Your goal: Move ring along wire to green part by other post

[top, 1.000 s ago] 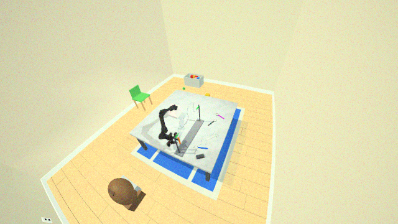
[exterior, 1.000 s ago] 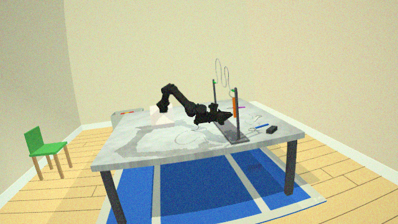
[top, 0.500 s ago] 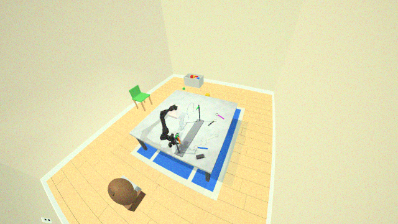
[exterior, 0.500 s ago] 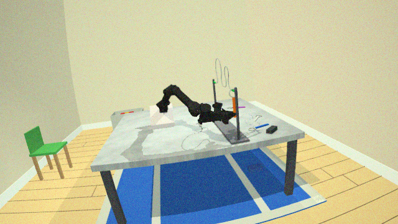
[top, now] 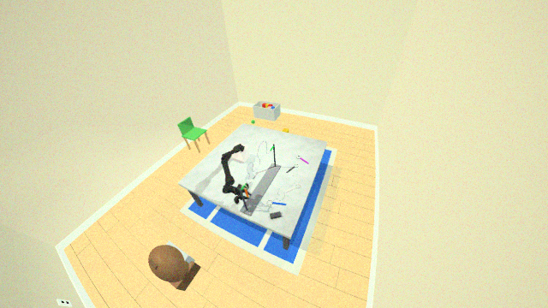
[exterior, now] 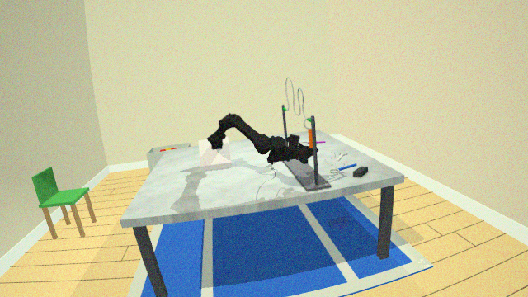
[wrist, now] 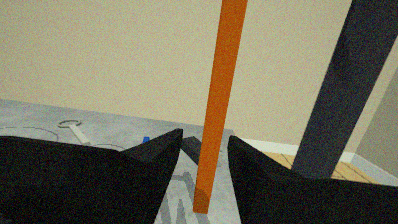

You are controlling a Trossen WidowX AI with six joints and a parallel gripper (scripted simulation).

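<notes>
In the wrist view, the fingers stand partly spread, one tip at lower left of centre and the other just right of it; the orange handle (wrist: 220, 107) (exterior: 311, 139) (top: 247, 192) runs from the top edge down to the gap between them, its lower end near the bottom of the frame; daylight shows on both sides of it, so it is not pinched. The near post (wrist: 345, 85) (exterior: 315, 150) rises dark at the right of that frame, apart from the handle.

In the exterior view, the ring (exterior: 305, 123) hangs right of centre, beside the green part of the wire (exterior: 309, 120) next to the near post; the handle points down from it, with the black arm (exterior: 247, 129) reaching in from the left; the grey wire (exterior: 298, 111) loops up and away towards the far post (exterior: 285, 125).

In the top view, the worktop (top: 210, 167) fills the centre; a magenta-handled ring wand (top: 304, 161) lies towards its right side, a blue-handled one (top: 279, 204) lower down, and a small black block (top: 276, 215) just below that; a green chair (top: 193, 130) stands at upper left.
</notes>
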